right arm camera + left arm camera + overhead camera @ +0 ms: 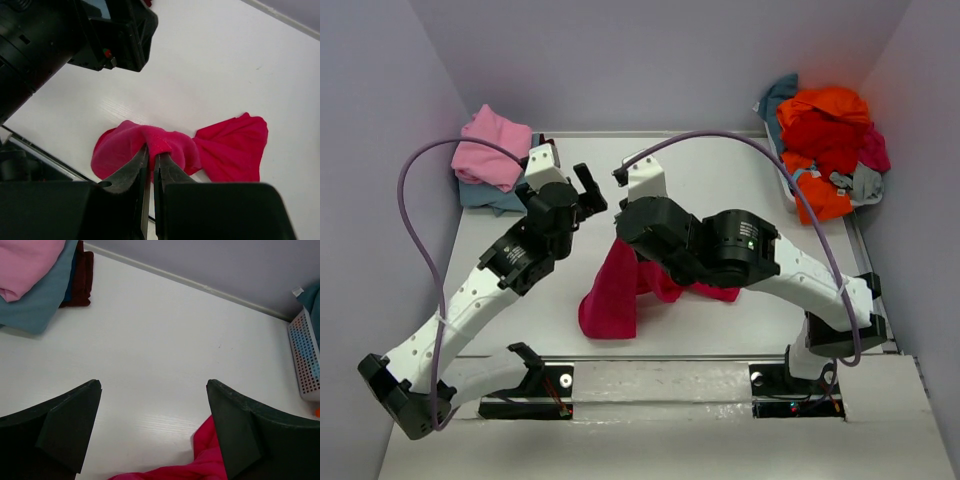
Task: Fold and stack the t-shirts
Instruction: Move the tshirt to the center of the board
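The right gripper point(152, 152) is clamping its jaws on a raised fold of the magenta-red t-shirt point(230, 147), whose other cloth is draping down onto the white table point(210, 65). The left gripper point(154, 387) is hovering with jaws wide apart, gripping nothing, the shirt's edge lying just below one finger.

No legible text (no labels, numbers).

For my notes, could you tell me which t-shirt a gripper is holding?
The magenta-red tee mid-table, pinched by the right gripper; the stack and heap at the back lie untouched.
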{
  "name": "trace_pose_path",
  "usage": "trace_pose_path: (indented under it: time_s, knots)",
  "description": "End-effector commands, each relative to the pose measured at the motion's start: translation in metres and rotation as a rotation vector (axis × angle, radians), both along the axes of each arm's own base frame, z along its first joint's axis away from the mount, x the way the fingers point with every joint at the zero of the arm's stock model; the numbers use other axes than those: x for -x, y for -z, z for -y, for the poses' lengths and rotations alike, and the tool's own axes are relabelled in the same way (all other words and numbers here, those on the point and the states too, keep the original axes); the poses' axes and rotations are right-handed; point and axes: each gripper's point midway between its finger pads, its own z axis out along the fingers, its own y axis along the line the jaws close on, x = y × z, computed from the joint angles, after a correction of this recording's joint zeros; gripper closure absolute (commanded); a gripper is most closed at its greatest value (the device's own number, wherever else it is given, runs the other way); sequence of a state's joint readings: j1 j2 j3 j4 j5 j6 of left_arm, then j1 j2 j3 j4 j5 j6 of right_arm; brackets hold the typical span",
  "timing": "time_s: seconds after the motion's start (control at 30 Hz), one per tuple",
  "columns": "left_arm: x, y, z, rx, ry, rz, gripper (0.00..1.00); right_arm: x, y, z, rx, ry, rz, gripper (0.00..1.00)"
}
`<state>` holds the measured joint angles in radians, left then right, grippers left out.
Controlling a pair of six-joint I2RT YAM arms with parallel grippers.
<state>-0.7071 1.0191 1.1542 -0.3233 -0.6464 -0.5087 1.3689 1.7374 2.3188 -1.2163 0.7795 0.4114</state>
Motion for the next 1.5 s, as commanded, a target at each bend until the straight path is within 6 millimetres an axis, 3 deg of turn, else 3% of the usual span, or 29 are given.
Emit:
trace_pose_path:
  time_s: [0.0,0.13,0.17,0.2,0.23,0.27,0.3,0.33,0.37,0.4,0.43,0.53,0.57,0.6,0.63,0.67,0.73,0.87,1.0,1.1,1.17,1.3,1.33,1.4,1.43,1.47]
  knots:
    - [-0.004,0.01,0.006,0.027,-0.014,0.011,0.01,-0.014,-0.045,0.037,-0.129,0.13,0.107,0.93]
    - [-0.006,0.025,0.015,0.021,0.023,-0.01,0.01,-0.021,-0.048,0.069,-0.161,0.249,0.103,0.93]
    - [-0.006,0.038,0.02,0.01,0.04,-0.039,0.01,-0.026,-0.035,0.075,-0.129,0.282,0.089,0.93]
    - [-0.005,0.044,0.02,0.011,0.037,-0.05,0.01,-0.024,-0.039,0.079,-0.167,0.29,0.08,0.93]
    - [-0.005,0.053,0.025,0.019,0.042,-0.07,0.01,-0.034,-0.018,0.081,-0.142,0.328,0.058,0.93]
    - [-0.003,0.066,0.028,0.009,0.05,-0.091,0.01,-0.035,-0.011,0.085,-0.159,0.326,0.025,0.93]
    - [-0.002,0.073,0.027,0.009,0.046,-0.099,0.01,-0.041,0.002,0.087,-0.158,0.343,-0.005,0.93]
    - [-0.002,0.076,0.028,0.023,0.044,-0.101,0.01,-0.061,0.028,0.098,-0.138,0.407,-0.039,0.93]
    - [-0.001,0.083,0.027,0.017,0.041,-0.113,0.01,-0.063,0.039,0.099,-0.162,0.382,-0.095,0.93]
    - [-0.001,0.085,0.027,0.018,0.038,-0.116,0.01,-0.075,0.044,0.096,-0.205,0.382,-0.103,0.93]
    - [0.0,0.085,0.026,0.018,0.038,-0.116,0.01,-0.081,0.074,0.101,-0.143,0.388,-0.132,0.93]
    - [0.002,0.085,0.027,0.017,0.039,-0.111,0.01,-0.117,0.101,0.112,-0.162,0.409,-0.199,0.93]
    - [0.002,0.083,0.026,0.019,0.037,-0.105,0.01,-0.124,0.115,0.105,-0.135,0.391,-0.228,0.93]
    - [0.001,0.083,0.026,0.018,0.037,-0.104,0.01,-0.128,0.119,0.1,-0.118,0.383,-0.233,0.93]
    - [0.001,0.082,0.027,0.018,0.038,-0.103,0.01,-0.136,0.11,0.096,-0.13,0.383,-0.223,0.93]
    - [0.0,0.082,0.028,0.019,0.042,-0.103,0.01,-0.145,0.121,0.088,-0.102,0.374,-0.244,0.93]
    - [0.0,0.084,0.03,0.015,0.046,-0.11,0.01,-0.159,0.112,0.078,-0.141,0.343,-0.258,0.93]
    - [-0.003,0.094,0.033,-0.003,0.046,-0.131,0.01,-0.188,0.118,0.07,-0.157,0.329,-0.288,0.93]
    - [-0.007,0.1,0.039,0.003,0.069,-0.153,0.01,-0.229,0.143,0.094,-0.187,0.388,-0.348,0.93]
    - [-0.007,0.103,0.044,0.016,0.088,-0.155,0.01,-0.242,0.144,0.099,-0.207,0.387,-0.351,0.93]
    - [-0.009,0.107,0.047,0.015,0.094,-0.16,0.01,-0.243,0.146,0.093,-0.206,0.358,-0.363,0.93]
    - [-0.013,0.119,0.057,0.0,0.12,-0.194,0.01,-0.239,0.168,0.082,-0.209,0.322,-0.423,0.92]
    - [-0.014,0.124,0.059,-0.008,0.123,-0.208,0.01,-0.231,0.177,0.086,-0.208,0.327,-0.441,0.79]
    - [-0.015,0.129,0.064,-0.006,0.138,-0.218,0.01,-0.228,0.178,0.088,-0.231,0.326,-0.425,0.62]
    - [-0.015,0.132,0.066,-0.005,0.146,-0.223,0.01,-0.225,0.174,0.09,-0.238,0.325,-0.419,0.47]
    - [-0.016,0.137,0.07,-0.007,0.161,-0.237,0.01,-0.22,0.183,0.093,-0.219,0.331,-0.438,0.39]
